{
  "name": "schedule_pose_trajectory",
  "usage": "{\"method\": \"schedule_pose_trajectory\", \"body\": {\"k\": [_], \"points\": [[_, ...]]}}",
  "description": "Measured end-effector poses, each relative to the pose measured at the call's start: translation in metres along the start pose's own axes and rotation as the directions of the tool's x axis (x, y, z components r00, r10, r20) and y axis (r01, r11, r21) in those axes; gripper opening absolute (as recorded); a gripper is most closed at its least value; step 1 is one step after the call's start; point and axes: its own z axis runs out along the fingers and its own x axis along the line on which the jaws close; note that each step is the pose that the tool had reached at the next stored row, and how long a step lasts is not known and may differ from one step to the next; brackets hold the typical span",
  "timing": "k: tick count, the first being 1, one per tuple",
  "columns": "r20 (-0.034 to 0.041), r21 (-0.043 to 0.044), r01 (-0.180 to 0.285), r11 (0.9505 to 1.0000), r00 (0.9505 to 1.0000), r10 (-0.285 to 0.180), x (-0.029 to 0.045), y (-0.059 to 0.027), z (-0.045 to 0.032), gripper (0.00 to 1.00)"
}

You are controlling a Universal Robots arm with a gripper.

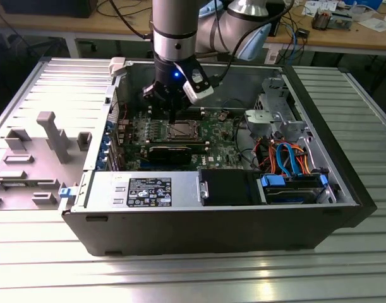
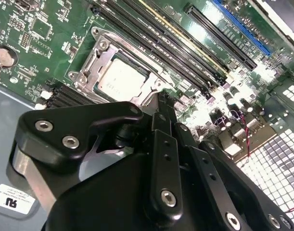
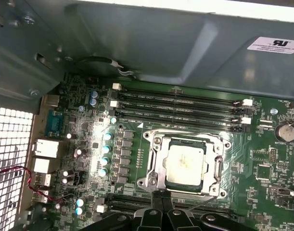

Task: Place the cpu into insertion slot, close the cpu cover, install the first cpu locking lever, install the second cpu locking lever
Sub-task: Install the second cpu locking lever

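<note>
Hovering at the socket's edge, gripper point(image 3: 162, 199) (jaws pressed together, empty) with cpu point(image 3: 184, 161) seated under closed cover point(image 3: 159, 166); levers likely pending

A: Exterior view, lighting?
B: Bright but uneven. Broad glare patches on the ribbed metal table point(image 1: 199, 278) at lower centre and lower left; inside of the computer case point(image 1: 344, 189) noticeably darker. A small blue light glows on the arm point(image 1: 175, 74), upper centre.

A: Second wrist view?
B: Strong white glare on the circuit board point(image 2: 50, 53) at right centre. Gripper body point(image 2: 137, 178) in the foreground dark and soft.

A: First wrist view?
B: Washed-out strip along the top edge; a bright hotspot left of centre; the chip point(image 3: 185, 161) shows a mild sheen.
</note>
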Motion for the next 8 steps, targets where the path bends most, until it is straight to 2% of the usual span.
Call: {"method": "schedule_pose_trajectory", "body": {"k": [3, 8], "points": [[-0.0041, -0.0005, 0.000, 1.0000, 1.0000, 0.000, 0.0002, -0.0082, -0.0005, 0.11], [-0.0077, -0.0002, -0.001, 1.0000, 1.0000, 0.001, -0.0059, -0.0094, -0.0005, 0.11]]}}
